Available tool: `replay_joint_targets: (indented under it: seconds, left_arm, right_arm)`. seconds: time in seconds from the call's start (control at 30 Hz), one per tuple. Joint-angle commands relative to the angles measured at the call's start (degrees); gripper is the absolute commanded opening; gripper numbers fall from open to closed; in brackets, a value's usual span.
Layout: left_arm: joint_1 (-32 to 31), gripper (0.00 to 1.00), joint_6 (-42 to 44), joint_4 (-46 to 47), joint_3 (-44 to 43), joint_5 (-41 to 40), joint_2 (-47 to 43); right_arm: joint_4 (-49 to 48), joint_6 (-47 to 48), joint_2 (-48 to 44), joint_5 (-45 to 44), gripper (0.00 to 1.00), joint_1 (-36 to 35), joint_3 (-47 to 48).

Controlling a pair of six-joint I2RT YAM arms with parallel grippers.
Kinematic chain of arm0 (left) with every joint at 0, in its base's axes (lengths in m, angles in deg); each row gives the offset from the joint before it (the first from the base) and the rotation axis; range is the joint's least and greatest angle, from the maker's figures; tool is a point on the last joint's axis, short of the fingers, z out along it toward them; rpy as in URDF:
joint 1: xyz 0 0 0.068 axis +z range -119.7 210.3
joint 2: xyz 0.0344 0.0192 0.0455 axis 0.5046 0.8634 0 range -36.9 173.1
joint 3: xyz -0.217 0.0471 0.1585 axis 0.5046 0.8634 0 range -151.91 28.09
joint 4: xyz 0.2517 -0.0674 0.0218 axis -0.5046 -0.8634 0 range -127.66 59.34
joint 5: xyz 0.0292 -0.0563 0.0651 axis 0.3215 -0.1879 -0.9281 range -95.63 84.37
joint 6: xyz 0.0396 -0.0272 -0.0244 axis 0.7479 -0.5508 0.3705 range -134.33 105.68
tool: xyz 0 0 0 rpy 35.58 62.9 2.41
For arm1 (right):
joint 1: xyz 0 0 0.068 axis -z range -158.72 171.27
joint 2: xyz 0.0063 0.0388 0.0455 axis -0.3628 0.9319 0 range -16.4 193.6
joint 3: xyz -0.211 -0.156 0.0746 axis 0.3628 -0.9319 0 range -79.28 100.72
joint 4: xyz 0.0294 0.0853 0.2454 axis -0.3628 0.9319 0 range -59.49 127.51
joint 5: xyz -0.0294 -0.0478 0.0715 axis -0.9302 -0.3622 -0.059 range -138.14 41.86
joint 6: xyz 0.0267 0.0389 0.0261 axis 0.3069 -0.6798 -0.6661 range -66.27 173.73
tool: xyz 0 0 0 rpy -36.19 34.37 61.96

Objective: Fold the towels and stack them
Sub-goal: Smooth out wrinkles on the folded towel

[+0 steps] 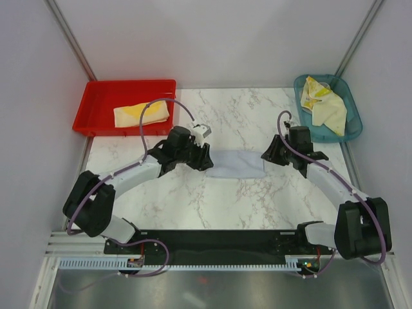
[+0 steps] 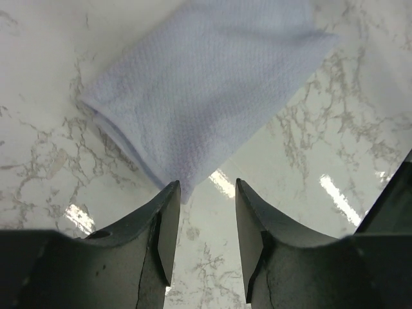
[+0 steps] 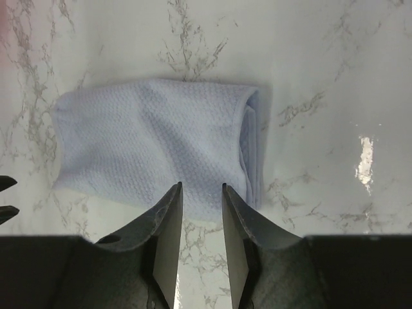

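A: Where the two arms meet over the marble tabletop, what sort of cloth lies there?

B: A pale lavender towel, folded into a flat oblong, with a fine waffle-like weave. It is soft and matte against the glossy, grey-veined stone. The right wrist view shows its layered edges at one short end, one fold tucked inside another.

A: And the left gripper?

B: Its dark, tapered fingers stand apart with nothing between them. From above it sits at the towel's left end. In its own camera the towel's near corner reaches the tip of one finger, but I cannot tell whether they touch.

A: The right gripper?

B: It is spread too, a little more narrowly, and empty. It sits at the towel's right end. In its wrist view the tips overlap the cloth's near long edge, and their height above it is unclear.

A: Where are the other towels?

B: A folded cream-yellow towel lies in the red tray, a shallow, hard-rimmed plastic tray at the far left. The teal basket at the far right holds a crumpled printed yellow towel and a loose cream-yellow towel.

A: Is anything hard to make out?

B: The print is too small to read. The left gripper covers the lavender towel's left end from above, and the left wrist view cuts off its far end.
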Motion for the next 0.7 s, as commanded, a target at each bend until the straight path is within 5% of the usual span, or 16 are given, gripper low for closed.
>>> replay_joint_targets:
  seconds: [0.0, 0.23, 0.5, 0.67]
  left_arm:
    - [-0.2, 0.47, -7.2, 4.6, -2.7, 1.4, -1.4]
    - [-0.3, 0.44, -16.5, 15.5, 2.8, 6.5, 6.8]
    - [0.0, 0.45, -17.8, 13.8, 3.9, 1.9, 6.8]
    - [0.2, 0.48, -16.6, 6.1, -4.6, 2.2, 4.3]
  right_arm:
    - [2.1, -3.5, 5.5, 0.9, 0.38, -1.4, 4.1]
    - [-5.1, -5.7, 10.8, 0.7, 0.29, -2.6, -0.5]
    - [-6.3, -2.8, 13.4, -0.6, 0.27, -2.4, -0.9]
    - [-4.7, -2.2, 10.6, 2.5, 0.3, -2.4, 2.1]
